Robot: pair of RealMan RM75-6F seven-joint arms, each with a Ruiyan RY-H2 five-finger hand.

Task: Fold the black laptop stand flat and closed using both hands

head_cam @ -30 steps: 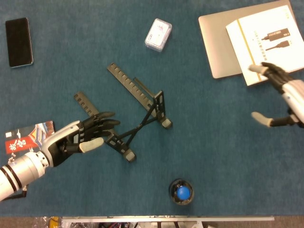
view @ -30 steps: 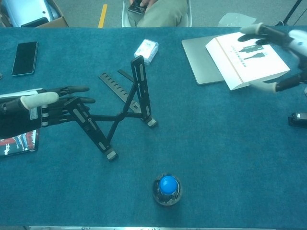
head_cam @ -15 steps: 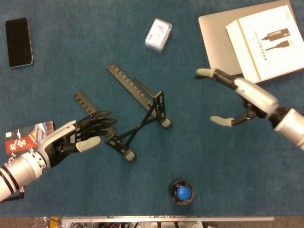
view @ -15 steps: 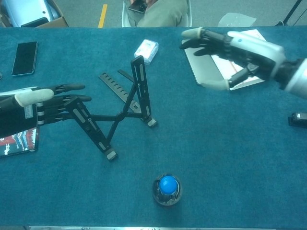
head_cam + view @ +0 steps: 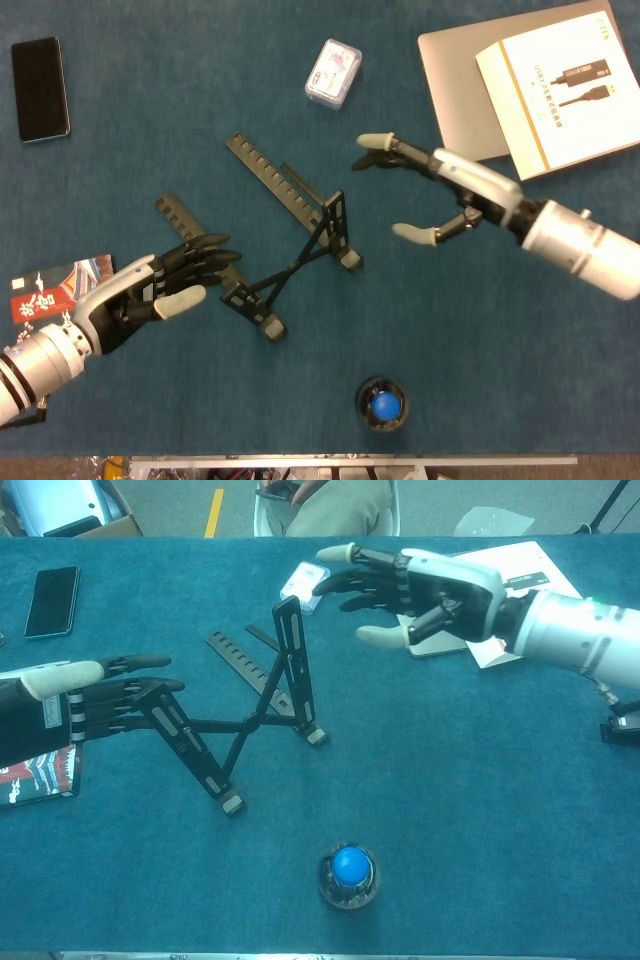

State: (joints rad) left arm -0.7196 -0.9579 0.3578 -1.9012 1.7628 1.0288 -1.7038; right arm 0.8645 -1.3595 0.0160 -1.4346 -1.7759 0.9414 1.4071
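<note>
The black laptop stand (image 5: pixel 285 250) (image 5: pixel 243 715) stands unfolded mid-table, two notched rails lying flat, with padded arms raised from them, and joined by crossed struts. My left hand (image 5: pixel 150 295) (image 5: pixel 85 700) hovers open just left of the stand's left rail, fingertips close to it; contact cannot be told. My right hand (image 5: pixel 440 195) (image 5: pixel 415 585) hangs open to the right of the stand's right rail, fingers spread toward it, a clear gap between them. Neither hand holds anything.
A black phone (image 5: pixel 40 88) lies far left. A small white box (image 5: pixel 333 72) sits behind the stand. A grey laptop (image 5: pixel 455 85) with a white box (image 5: pixel 555 85) lies at the back right. A blue-topped round object (image 5: pixel 383 404) sits near the front edge. A red pamphlet (image 5: pixel 50 288) lies under my left arm.
My right hand has swept left from the table's right side to just right of the stand. My left hand has drawn back slightly to the left.
</note>
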